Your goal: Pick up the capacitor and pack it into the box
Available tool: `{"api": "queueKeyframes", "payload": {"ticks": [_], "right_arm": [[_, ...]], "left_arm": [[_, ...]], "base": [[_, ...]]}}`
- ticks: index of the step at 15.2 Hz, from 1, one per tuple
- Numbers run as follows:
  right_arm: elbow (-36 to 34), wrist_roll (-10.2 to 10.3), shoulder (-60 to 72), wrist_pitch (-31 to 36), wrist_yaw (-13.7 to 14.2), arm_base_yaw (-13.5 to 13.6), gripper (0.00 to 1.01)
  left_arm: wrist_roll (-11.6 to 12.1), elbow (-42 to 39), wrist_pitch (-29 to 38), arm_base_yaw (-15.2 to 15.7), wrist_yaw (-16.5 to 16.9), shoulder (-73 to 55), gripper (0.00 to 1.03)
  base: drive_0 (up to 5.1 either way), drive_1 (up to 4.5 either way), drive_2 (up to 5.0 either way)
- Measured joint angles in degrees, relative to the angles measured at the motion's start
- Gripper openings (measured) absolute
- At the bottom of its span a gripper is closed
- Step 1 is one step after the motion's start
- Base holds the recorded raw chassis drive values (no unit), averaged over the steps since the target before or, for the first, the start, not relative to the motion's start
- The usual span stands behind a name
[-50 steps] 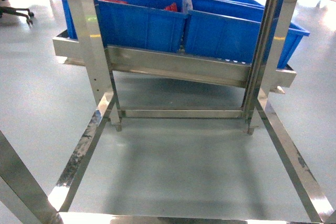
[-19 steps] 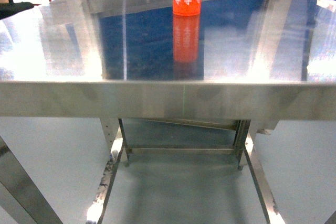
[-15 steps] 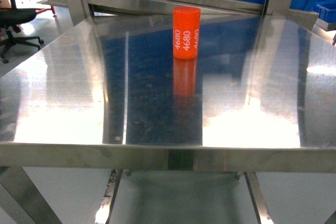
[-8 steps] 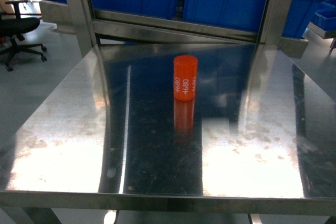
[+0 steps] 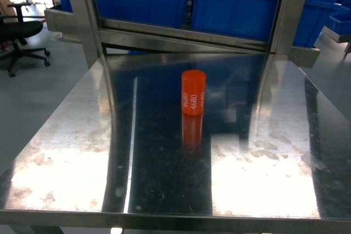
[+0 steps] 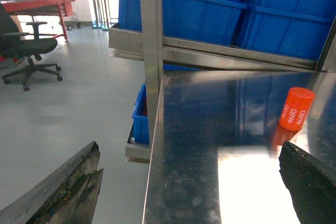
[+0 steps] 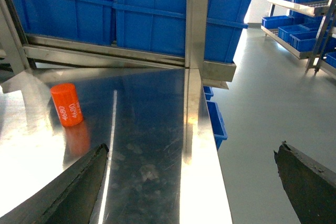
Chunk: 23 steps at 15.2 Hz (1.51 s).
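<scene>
Capacitor (image 5: 193,92) standing upright at centre of frame on steel desk (image 5: 66,152), box not showing. Am judging it rigid, light, slick-skinned; taking it mid-body across round sides. Left pincer (image 6: 189,182) and right pincer (image 7: 191,182) both spread wide, holding nothing.

blue bins (image 5: 236,9) cropped, office chair (image 5: 19,31) cropped

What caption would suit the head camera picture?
An orange cylinder marked 4680 stands upright on a shiny steel table, blue bins behind.
</scene>
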<state>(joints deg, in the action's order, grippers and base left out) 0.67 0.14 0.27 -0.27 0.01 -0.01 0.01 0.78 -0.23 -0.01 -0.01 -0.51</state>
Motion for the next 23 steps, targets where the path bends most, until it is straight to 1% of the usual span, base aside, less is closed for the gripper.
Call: {"api": "queueKeyframes", "payload": {"ticks": [12,13,14,15,16,17,18,19,20,22,23], "right_arm": [[0.00,0.00,0.00,0.00,0.00,0.00,0.98],[0.00,0.00,0.00,0.00,0.00,0.00,0.98],[0.00,0.02,0.00,-0.04,0.04,0.00,0.98],[0.00,0.00,0.00,0.07,0.00,0.00,0.98],[0.00,0.00,0.00,-0.02,0.00,0.00,0.98],[0.00,0.00,0.00,-0.02,0.00,0.00,0.98],[0.00,0.00,0.00,0.00,0.00,0.00,0.98],[0.00,0.00,0.00,-0.02,0.00,0.00,0.98],[0.00,0.00,0.00,-0.02,0.00,0.00,0.98],[0.00,0.00,0.00,-0.02,0.00,0.00,0.98],[0.00,0.00,0.00,-0.02,0.00,0.00,0.98]], "left_arm": [[0.00,0.00,0.00,0.00,0.00,0.00,0.98],[-0.15,0.00,0.24,-0.44,-1.11,-0.15,0.98],[-2.71,0.02,6.60,-3.69,-9.46,-4.48,0.98],[-4.87,0.17,15.10,-4.90,-13.79,-14.58,0.98],[-6.43,0.61,26.67,-6.01,-14.91,-27.34,0.98],[-6.91,3.23,37.83,-8.11,-14.95,-39.89,0.98],[-7.13,8.46,48.09,-10.64,-13.92,-52.87,0.98],[-6.80,15.56,56.57,-13.77,-13.00,-66.60,0.98],[-6.27,21.88,59.01,-16.28,-12.59,-77.66,0.98],[-6.05,34.03,56.76,-20.06,-11.76,-95.01,0.98],[-6.12,40.37,54.80,-21.51,-11.02,-101.07,0.98]], "base": [[0.0,0.00,0.0],[0.0,0.00,0.0],[0.0,0.00,0.0],[0.0,0.00,0.0],[0.0,0.00,0.0],[0.0,0.00,0.0],[0.0,0.00,0.0],[0.0,0.00,0.0],[0.0,0.00,0.0],[0.0,0.00,0.0],[0.0,0.00,0.0]]}}
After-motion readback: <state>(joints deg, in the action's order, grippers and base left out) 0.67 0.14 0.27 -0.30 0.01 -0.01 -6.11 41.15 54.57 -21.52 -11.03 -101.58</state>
